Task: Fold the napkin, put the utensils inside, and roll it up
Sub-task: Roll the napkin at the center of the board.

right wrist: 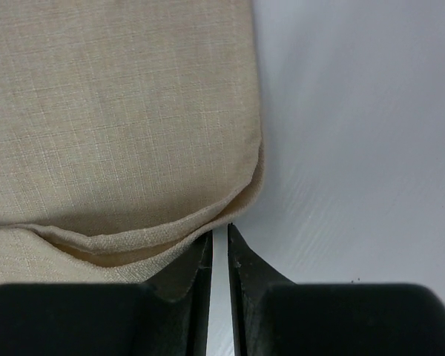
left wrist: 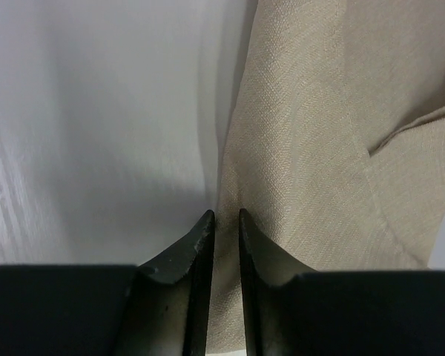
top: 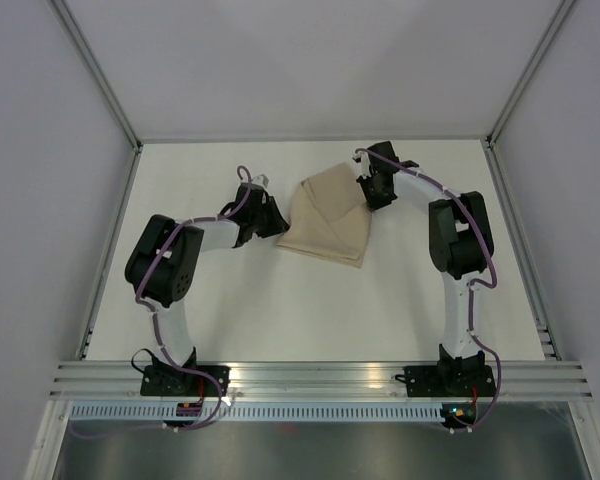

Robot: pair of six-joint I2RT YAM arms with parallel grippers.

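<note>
Plain beige cloth napkin [top: 328, 220] lay upper-centre between the arms: left gripper [left wrist: 226, 222] pinched narrow on its left edge, right gripper [right wrist: 219, 237] narrow at its upper-right corner, hold unclear.

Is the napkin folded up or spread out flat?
Folded. The napkin lies in overlapping layers; the right wrist view shows one layer's edge atop another.

Robotics lab test cell, not home or kitchen. Evidence:
- two black-and-white jointed robot arms, left [top: 170, 265] and right [top: 460, 240], bolted to silver aluminium extrusion rail [top: 320, 378] at near edge
- flat matte white tabletop [top: 280, 310]
- plain pale grey enclosure panels [top: 310, 60] on three sides, held by slim aluminium frame posts [top: 95, 70]
- slotted grey cable duct [top: 310, 411] under rail
- exposed purple cables [top: 485, 250] looped along arms
</note>
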